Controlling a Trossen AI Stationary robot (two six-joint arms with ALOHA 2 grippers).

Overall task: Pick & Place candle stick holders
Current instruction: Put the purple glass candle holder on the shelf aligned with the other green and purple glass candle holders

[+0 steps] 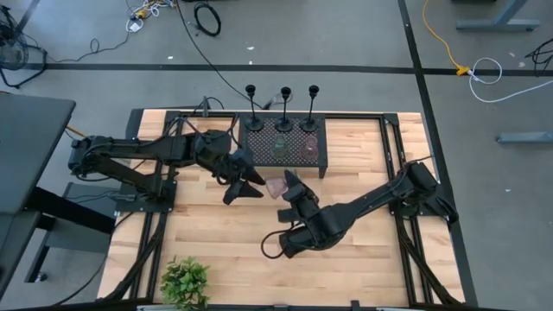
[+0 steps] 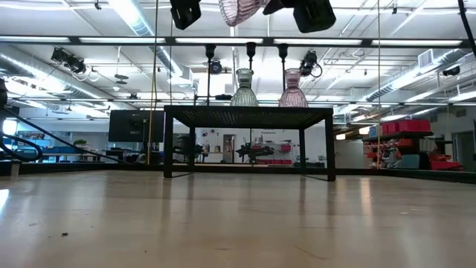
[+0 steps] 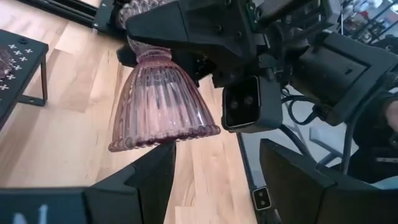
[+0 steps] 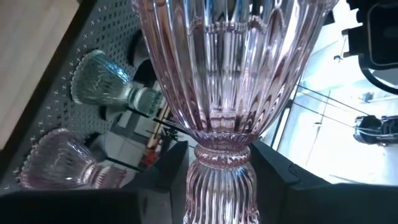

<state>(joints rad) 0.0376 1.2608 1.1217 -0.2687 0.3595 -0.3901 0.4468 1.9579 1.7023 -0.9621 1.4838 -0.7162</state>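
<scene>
My right gripper [image 1: 288, 185] is shut on a pink ribbed glass candle holder [image 1: 276, 186], high above the table's middle; the holder also shows at the top of the low view [image 2: 242, 10]. My left gripper [image 1: 248, 185] is open just left of it. Its fingers [image 3: 152, 177] stand below the holder's flared end [image 3: 163, 118], and I cannot tell whether they touch it. A green glass holder [image 1: 281, 144] and a pink one [image 1: 309, 145] stand on a black perforated stand [image 1: 259, 140]. Three black stem holders [image 1: 285, 93] stand on its far side. My right gripper pinches the pink glass holder at its narrow waist [image 4: 221, 155] between its two fingers [image 4: 166, 171], one on each side. The fingers come level from the table's near right side. The holder is lifted clear and tilted, one flared end toward my left gripper.
The black stand [image 2: 249, 113] is raised on legs at the table's far middle. A green leafy plant [image 1: 185, 283] sits at the near edge, left of middle. Bare wood [image 1: 225, 233] lies between the plant and the arms.
</scene>
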